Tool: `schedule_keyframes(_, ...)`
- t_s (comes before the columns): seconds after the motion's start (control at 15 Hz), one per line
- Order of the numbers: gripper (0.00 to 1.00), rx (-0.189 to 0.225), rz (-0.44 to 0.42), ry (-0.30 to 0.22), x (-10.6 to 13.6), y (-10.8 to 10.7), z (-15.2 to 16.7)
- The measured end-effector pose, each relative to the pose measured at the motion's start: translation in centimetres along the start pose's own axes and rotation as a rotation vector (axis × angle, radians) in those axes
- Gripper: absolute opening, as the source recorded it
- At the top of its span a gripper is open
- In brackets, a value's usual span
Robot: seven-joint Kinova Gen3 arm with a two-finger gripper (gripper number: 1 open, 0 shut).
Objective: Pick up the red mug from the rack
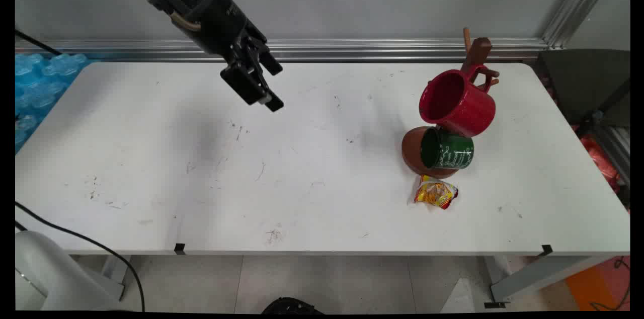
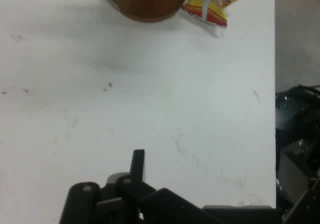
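Observation:
My black gripper [image 1: 272, 103] hangs open above the bare white table [image 1: 201, 168], left of the middle and toward the back, holding nothing. In the hand view part of it shows as bulky black shapes along the bottom edge. Far to its right stands a brown wooden mug tree [image 1: 477, 55] with a round base [image 1: 410, 150]. A red mug [image 1: 458, 102] hangs on it, and a green mug [image 1: 448, 149] hangs lower. A yellow-and-red snack packet [image 1: 435, 193] lies just in front of the base. The base [image 2: 142, 4] and packet [image 2: 212, 2] show at the hand view's top edge.
Blue bubble wrap [image 1: 40, 82] lies off the table's left end. An aluminium rail [image 1: 352, 49] runs along the wall behind. Black cables [image 1: 90, 246] trail at the near left. Dark equipment [image 2: 297, 149] sits beyond the table edge in the hand view.

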Motion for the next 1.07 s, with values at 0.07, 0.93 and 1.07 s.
schedule_keyframes(0.07,1.00,0.006,0.001,0.009,0.4,0.1,-0.3)
schedule_keyframes(0.93,1.00,-0.029,-0.093,0.187,11.5,4.7,5.5)
schedule_keyframes(1.07,1.00,-0.044,-0.112,0.212,13.1,5.1,7.1)
